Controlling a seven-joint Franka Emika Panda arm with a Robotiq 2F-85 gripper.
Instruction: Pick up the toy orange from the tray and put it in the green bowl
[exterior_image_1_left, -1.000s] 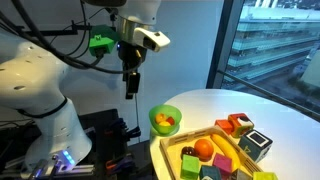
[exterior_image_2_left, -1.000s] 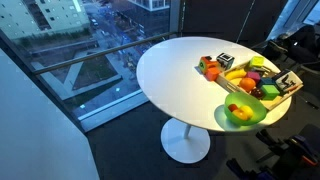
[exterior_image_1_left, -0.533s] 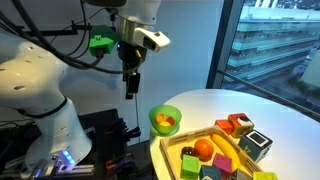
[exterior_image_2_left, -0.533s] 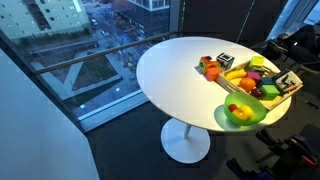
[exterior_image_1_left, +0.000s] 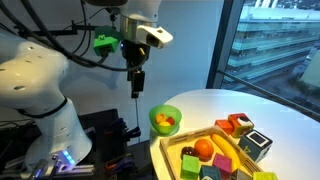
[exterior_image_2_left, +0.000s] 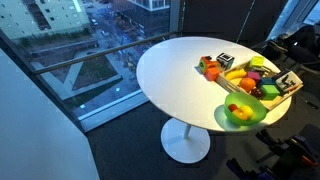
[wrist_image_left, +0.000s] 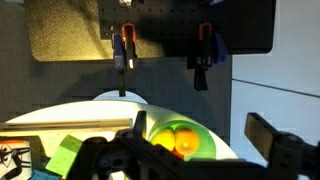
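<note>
The toy orange (exterior_image_1_left: 204, 148) is a smooth orange ball lying among blocks in the light wooden tray (exterior_image_1_left: 170, 152) on the white round table. The green bowl (exterior_image_1_left: 165, 120) stands just beside the tray's near end and holds a yellow and an orange-red item. The bowl also shows in the other exterior view (exterior_image_2_left: 240, 114) and in the wrist view (wrist_image_left: 190, 138). My gripper (exterior_image_1_left: 136, 84) hangs in the air above and to the side of the bowl, off the table. In the wrist view its fingers (wrist_image_left: 180, 158) stand wide apart and empty.
The tray (exterior_image_2_left: 222, 84) holds several coloured blocks, with a red-orange blocky toy (exterior_image_1_left: 240, 124) and a black-and-white cube (exterior_image_1_left: 256, 143) outside it on the table. The white table (exterior_image_2_left: 170, 70) stands by a large window. The robot's white base (exterior_image_1_left: 35, 95) and dark equipment are to the left of the bowl.
My gripper has shifted slightly toward the table. The toys, bowl and tray have not moved.
</note>
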